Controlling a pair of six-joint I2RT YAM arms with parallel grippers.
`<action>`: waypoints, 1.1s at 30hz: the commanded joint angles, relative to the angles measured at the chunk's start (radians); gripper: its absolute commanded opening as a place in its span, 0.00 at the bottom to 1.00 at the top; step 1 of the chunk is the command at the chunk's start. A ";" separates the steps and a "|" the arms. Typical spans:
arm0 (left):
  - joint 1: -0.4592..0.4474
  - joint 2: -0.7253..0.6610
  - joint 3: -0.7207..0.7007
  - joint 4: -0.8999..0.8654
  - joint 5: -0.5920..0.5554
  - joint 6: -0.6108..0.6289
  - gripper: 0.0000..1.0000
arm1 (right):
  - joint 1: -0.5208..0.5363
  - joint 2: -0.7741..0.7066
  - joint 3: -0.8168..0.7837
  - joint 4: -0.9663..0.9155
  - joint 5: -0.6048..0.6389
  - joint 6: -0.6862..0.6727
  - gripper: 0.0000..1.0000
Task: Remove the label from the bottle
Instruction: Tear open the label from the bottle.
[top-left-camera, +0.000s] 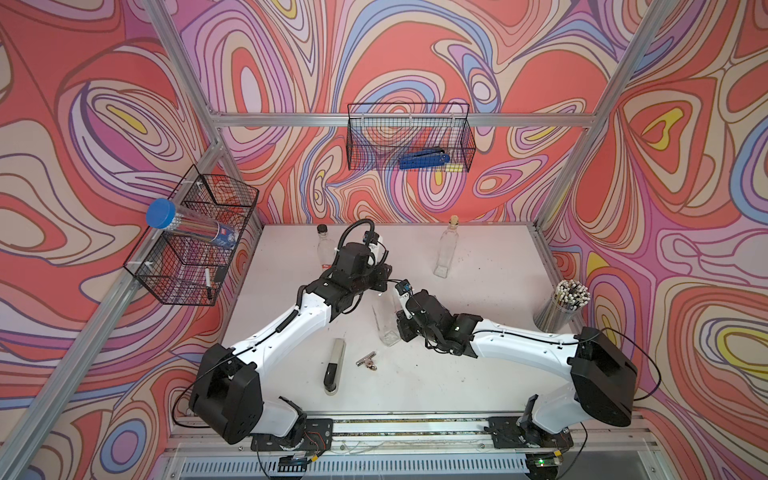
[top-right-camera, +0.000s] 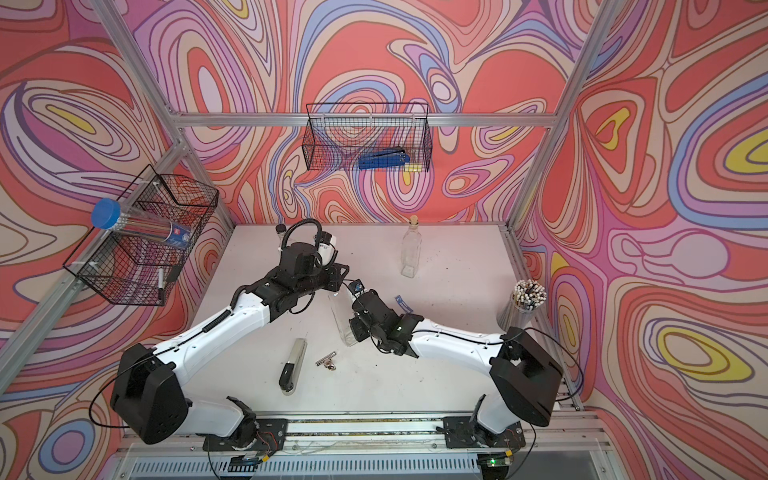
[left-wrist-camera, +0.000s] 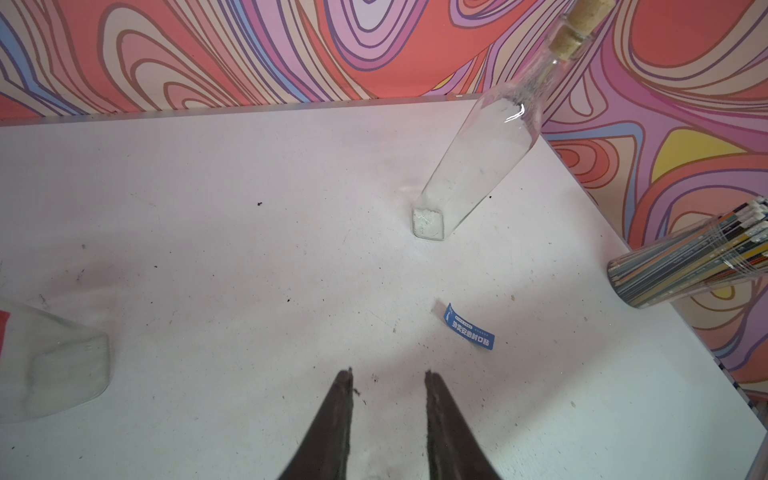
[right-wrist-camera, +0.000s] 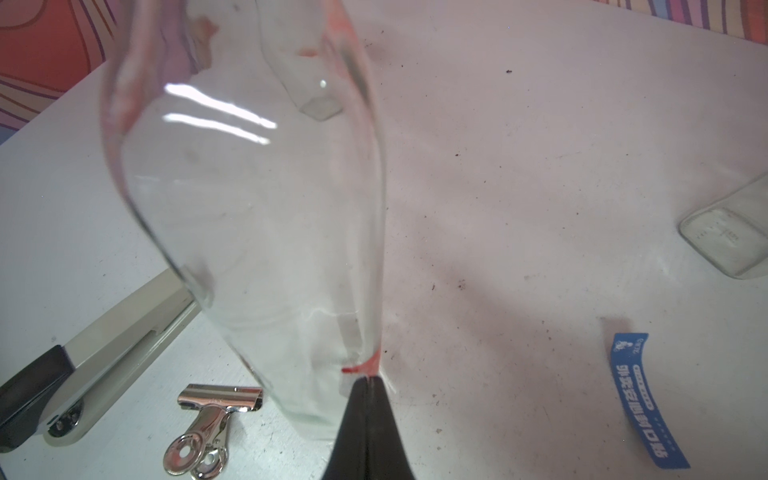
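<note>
A clear glass bottle stands in the middle of the table, leaning a little, and fills the right wrist view. My left gripper sits right at its top. The neck is hidden under it, and the fingertips stand a little apart with only table beyond them. My right gripper is halfway up the bottle's side, shut on a pale, red-edged label still stuck to the glass. In both top views the right gripper is beside the middle of the bottle.
A loose blue label strip lies on the table to the right. A corked bottle and a black-capped bottle stand at the back. A pencil cup is at the right edge. A stapler and a binder clip lie in front.
</note>
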 joint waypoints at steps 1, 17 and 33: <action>-0.002 0.013 0.000 -0.073 0.001 0.042 0.00 | -0.008 -0.015 0.026 -0.016 0.045 -0.010 0.00; -0.002 0.011 -0.008 -0.068 0.012 0.049 0.00 | -0.014 -0.025 0.015 -0.019 0.062 -0.008 0.00; -0.003 0.005 -0.016 -0.056 0.028 0.052 0.00 | -0.025 -0.029 0.009 -0.022 0.071 -0.010 0.00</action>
